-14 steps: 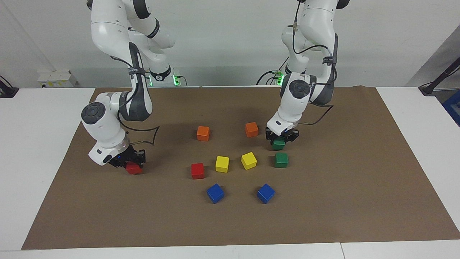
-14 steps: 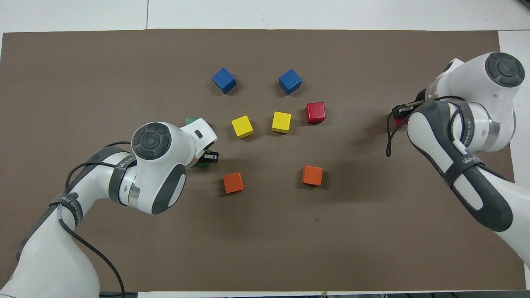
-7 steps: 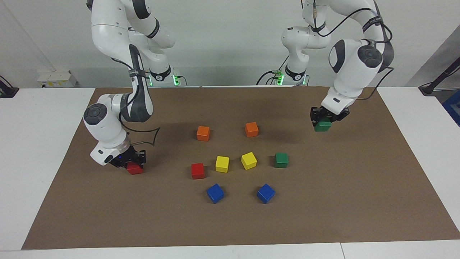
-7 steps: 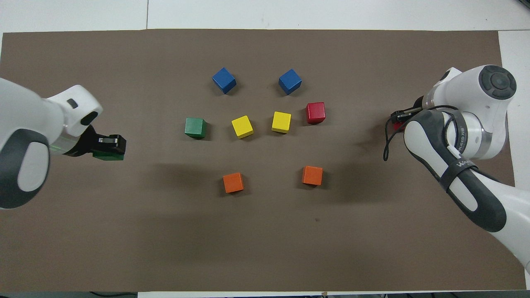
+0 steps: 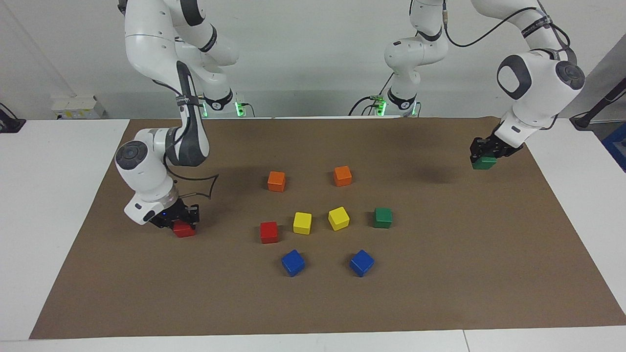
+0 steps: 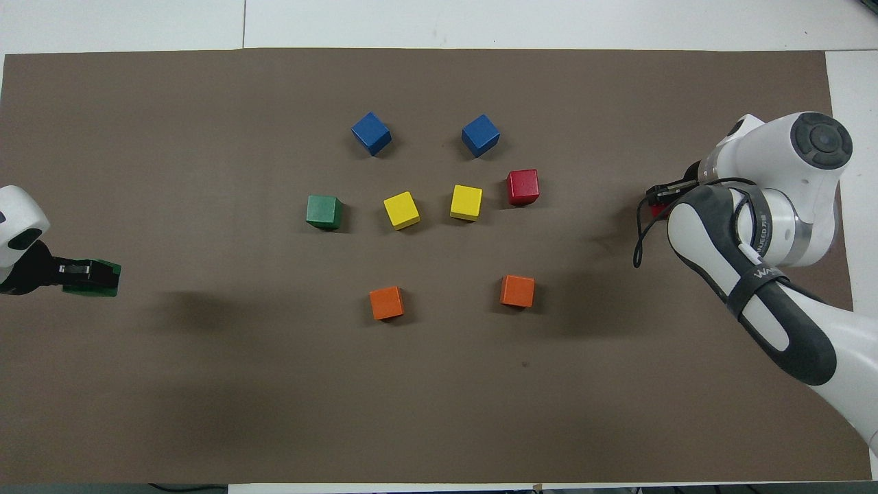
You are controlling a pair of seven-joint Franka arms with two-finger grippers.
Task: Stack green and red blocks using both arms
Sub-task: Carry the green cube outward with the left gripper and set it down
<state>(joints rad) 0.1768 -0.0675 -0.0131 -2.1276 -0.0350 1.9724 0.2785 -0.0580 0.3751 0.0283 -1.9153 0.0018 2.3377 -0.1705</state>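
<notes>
Bright, even light; soft shadows, perhaps overhead.

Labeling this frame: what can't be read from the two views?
- Right end effector and its red block: overhead view, mostly hidden by the arm's own forearm; whether the block rests on the mat is unclear.
- Left end effector with green block: overhead view, arm cut off by the frame edge.

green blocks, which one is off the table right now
The green block held in the left gripper over the left arm's end of the mat; the other green block sits beside the yellow blocks.
</notes>
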